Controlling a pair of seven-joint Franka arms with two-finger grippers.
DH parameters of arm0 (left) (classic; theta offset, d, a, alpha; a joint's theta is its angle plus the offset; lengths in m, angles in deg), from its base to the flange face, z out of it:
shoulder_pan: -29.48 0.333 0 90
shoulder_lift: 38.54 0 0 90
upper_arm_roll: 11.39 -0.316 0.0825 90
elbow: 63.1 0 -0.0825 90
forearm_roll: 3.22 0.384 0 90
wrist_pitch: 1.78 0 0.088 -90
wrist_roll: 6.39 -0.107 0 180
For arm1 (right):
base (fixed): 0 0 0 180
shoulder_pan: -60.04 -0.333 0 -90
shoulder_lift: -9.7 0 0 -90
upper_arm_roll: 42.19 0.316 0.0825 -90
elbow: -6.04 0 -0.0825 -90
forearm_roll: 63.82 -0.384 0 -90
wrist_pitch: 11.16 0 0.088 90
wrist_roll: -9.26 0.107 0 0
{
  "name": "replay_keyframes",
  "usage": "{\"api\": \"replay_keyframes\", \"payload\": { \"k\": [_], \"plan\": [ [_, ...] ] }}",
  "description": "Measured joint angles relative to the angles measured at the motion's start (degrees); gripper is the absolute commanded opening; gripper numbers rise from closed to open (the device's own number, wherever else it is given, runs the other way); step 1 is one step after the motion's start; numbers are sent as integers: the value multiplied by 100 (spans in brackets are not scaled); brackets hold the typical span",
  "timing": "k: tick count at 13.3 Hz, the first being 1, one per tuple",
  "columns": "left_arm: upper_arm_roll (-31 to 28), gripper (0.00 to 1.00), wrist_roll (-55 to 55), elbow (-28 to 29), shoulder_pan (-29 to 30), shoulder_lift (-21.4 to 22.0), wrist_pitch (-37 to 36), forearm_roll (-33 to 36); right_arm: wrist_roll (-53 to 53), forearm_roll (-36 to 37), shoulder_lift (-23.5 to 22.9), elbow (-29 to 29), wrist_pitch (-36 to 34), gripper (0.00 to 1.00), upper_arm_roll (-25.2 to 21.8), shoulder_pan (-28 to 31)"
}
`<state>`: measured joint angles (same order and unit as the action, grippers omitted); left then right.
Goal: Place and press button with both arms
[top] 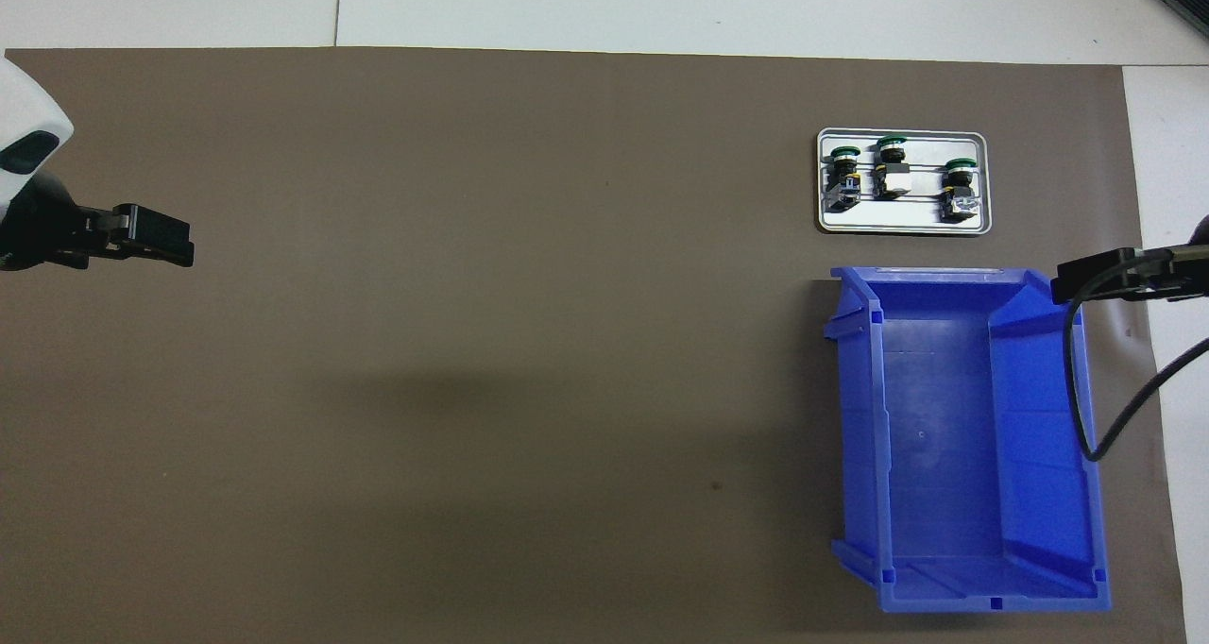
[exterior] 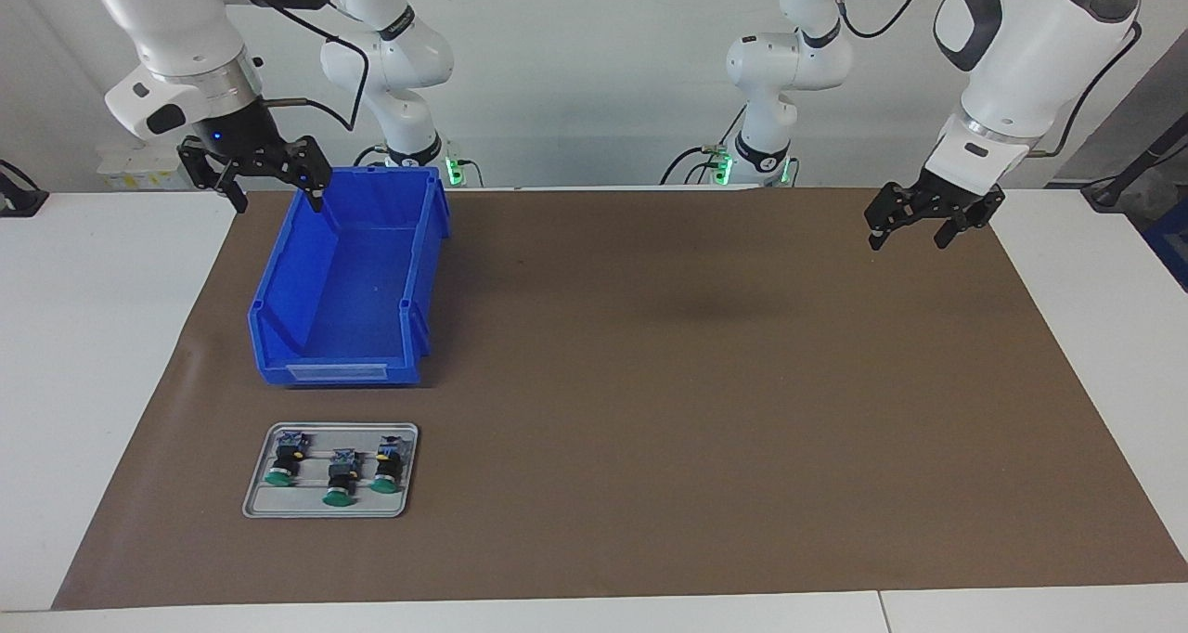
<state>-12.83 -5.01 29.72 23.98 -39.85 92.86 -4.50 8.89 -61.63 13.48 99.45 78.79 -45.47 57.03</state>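
Brown mat [exterior: 650, 382]: green-capped, black-bodied buttons [exterior: 340, 478] on tray [exterior: 260, 498]; left claw [exterior: 914, 229], right claw [exterior: 269, 183] wide.

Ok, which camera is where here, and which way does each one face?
Facing view: high across the table, looking at the robots; shows both arms in part, the right gripper over the blue bin, the left gripper over the brown mat.
Overhead view: above the robots' end, looking steeply down; shows only the left gripper and right gripper.
Shared: bin, mat, grey tray with three green buttons.
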Motion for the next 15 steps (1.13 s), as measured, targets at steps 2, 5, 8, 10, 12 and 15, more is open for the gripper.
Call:
{"api": "replay_keyframes", "payload": {
  "k": [2, 5, 8, 10, 12, 15],
  "plan": [
    [0, 100, 0, 0, 0, 0, 0, 0, 0, 0, 0, 0, 0, 100, -3, 0],
    [0, 100, 0, 0, 0, 0, 0, 0, 0, 0, 0, 0, 6, 100, -4, 2],
    [0, 100, 0, 0, 0, 0, 0, 0, 0, 0, -43, 45, 290, 100, -12, 81],
    [0, 100, 0, 0, 0, 0, 0, 0, 0, -3, -271, 93, 838, 100, -17, 171],
    [0, 100, 0, 0, 0, 0, 0, 0, 0, -19, -749, 70, 1541, 100, -17, 221],
    [0, 100, 0, 0, 0, 0, 0, 0, 0, -54, -1791, -111, 2643, 100, -17, 229]
  ]
}}
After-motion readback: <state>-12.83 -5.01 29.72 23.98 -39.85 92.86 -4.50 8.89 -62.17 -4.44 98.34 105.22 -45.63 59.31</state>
